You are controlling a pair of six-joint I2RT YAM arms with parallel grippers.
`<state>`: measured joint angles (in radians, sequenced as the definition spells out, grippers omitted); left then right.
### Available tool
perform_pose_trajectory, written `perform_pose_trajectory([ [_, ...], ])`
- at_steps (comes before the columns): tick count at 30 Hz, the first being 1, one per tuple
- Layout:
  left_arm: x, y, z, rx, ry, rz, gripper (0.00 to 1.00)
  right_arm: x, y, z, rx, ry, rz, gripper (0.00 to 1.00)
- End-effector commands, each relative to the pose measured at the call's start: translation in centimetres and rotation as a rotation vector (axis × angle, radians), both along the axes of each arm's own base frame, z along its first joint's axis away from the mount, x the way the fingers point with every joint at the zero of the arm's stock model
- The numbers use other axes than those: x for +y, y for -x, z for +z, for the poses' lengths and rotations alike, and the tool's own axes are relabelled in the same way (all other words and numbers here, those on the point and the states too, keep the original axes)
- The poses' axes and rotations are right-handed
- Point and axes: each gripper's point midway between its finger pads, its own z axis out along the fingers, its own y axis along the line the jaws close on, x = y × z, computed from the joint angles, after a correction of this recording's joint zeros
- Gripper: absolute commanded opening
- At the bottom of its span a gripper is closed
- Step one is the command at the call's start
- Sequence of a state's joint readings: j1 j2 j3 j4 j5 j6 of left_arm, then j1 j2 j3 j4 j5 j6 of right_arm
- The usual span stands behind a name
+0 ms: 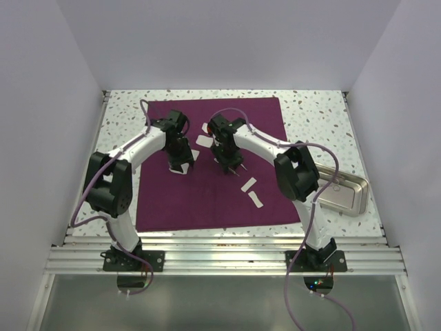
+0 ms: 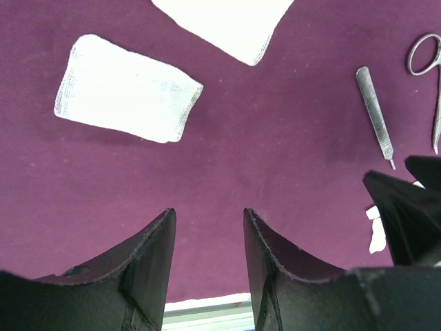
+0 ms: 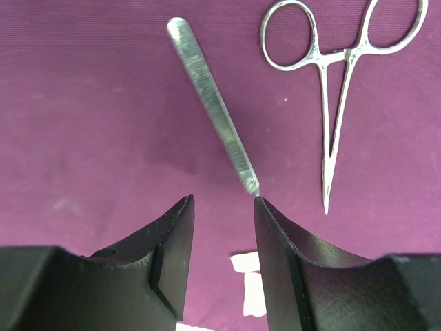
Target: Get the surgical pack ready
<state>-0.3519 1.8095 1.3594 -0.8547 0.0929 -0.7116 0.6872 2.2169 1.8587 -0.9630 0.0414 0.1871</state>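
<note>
The plum-purple cloth (image 1: 207, 200) lies flat on the table. My left gripper (image 1: 180, 164) hovers over its upper middle, open and empty (image 2: 209, 214); two white gauze pads (image 2: 127, 89) (image 2: 227, 24) lie ahead of it. My right gripper (image 1: 231, 165) is open (image 3: 224, 200) just above the cloth, its right fingertip (image 3: 260, 204) at the thin end of a flat steel handle (image 3: 213, 103). Silvery scissor-like forceps (image 3: 337, 89) lie beside the handle. Both instruments also show in the left wrist view (image 2: 374, 103) (image 2: 427, 69). The steel tray (image 1: 341, 192) sits off the cloth at the right.
Two small gauze strips (image 1: 248, 184) (image 1: 255, 200) lie on the cloth near its lower right, seen between my right fingers (image 3: 251, 283). Another pad (image 1: 204, 141) lies between the two wrists. White walls enclose the speckled table (image 1: 317, 117); a metal rail (image 1: 227, 256) runs along its near edge.
</note>
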Motion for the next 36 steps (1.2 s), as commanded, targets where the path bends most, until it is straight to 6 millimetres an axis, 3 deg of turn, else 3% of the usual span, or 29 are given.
perform_pose_trajectory([
  [1, 0.5, -0.4, 1.6, -0.057, 0.017, -0.013, 0.48, -0.6, -1.0, 0.3, -0.033, 0.048, 0.018, 0.45],
  [21, 0.9, -0.7, 1.4, -0.055, 0.024, -0.021, 0.48, -0.2, -0.9, -1.7, 0.012, 0.035, 0.011, 0.41],
  [36, 0.8, -0.6, 1.2, -0.049, 0.033, -0.021, 0.48, -1.4, -0.7, -2.8, 0.08, -0.016, -0.028, 0.36],
])
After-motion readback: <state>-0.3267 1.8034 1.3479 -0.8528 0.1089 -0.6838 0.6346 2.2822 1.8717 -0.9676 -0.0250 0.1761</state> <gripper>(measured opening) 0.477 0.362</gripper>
